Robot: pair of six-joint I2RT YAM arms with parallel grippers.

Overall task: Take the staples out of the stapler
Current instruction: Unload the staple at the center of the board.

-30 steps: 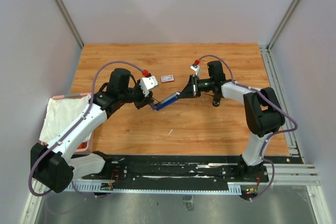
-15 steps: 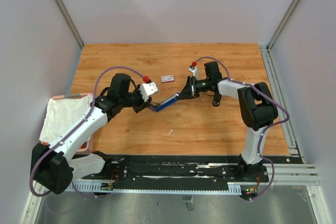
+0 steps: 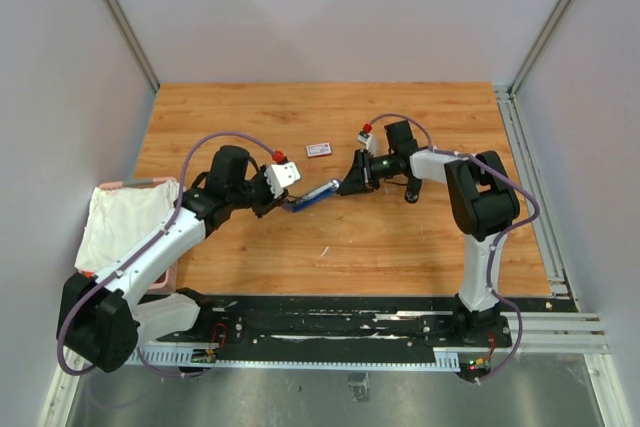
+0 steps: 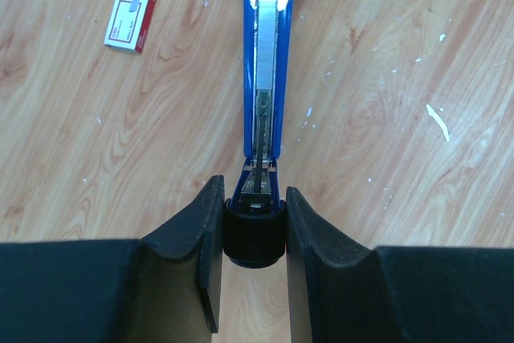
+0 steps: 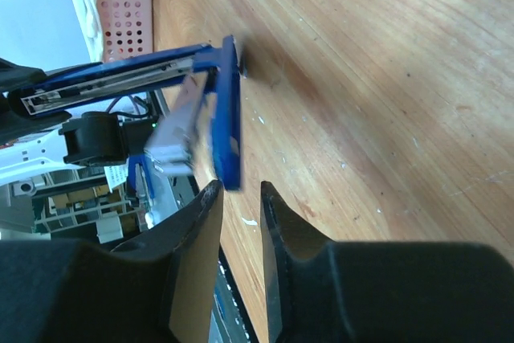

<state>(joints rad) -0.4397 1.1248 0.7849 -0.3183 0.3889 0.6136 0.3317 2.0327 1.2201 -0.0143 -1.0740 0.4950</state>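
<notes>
The blue stapler (image 3: 313,194) is held swung open above the table between the two arms. My left gripper (image 3: 283,204) is shut on its black rear end (image 4: 254,234). In the left wrist view its magazine points away from me, with a silvery-white strip of staples (image 4: 267,46) lying in the channel. My right gripper (image 3: 346,185) is at the stapler's front end. In the right wrist view its fingers (image 5: 238,186) stand a narrow gap apart, and the blue front piece (image 5: 229,118) reaches just to their tips, with a blurred silvery part (image 5: 173,138) beside it.
A small red-and-white box (image 3: 319,149) lies on the wooden table behind the stapler, also in the left wrist view (image 4: 131,15). A thin white sliver (image 3: 323,250) lies nearer the arms. A pink basket with a white cloth (image 3: 120,222) sits at the left edge.
My right gripper has moved left and down, closer along the stapler's front end. My left gripper keeps its hold, and the stapler has shifted slightly lower.
</notes>
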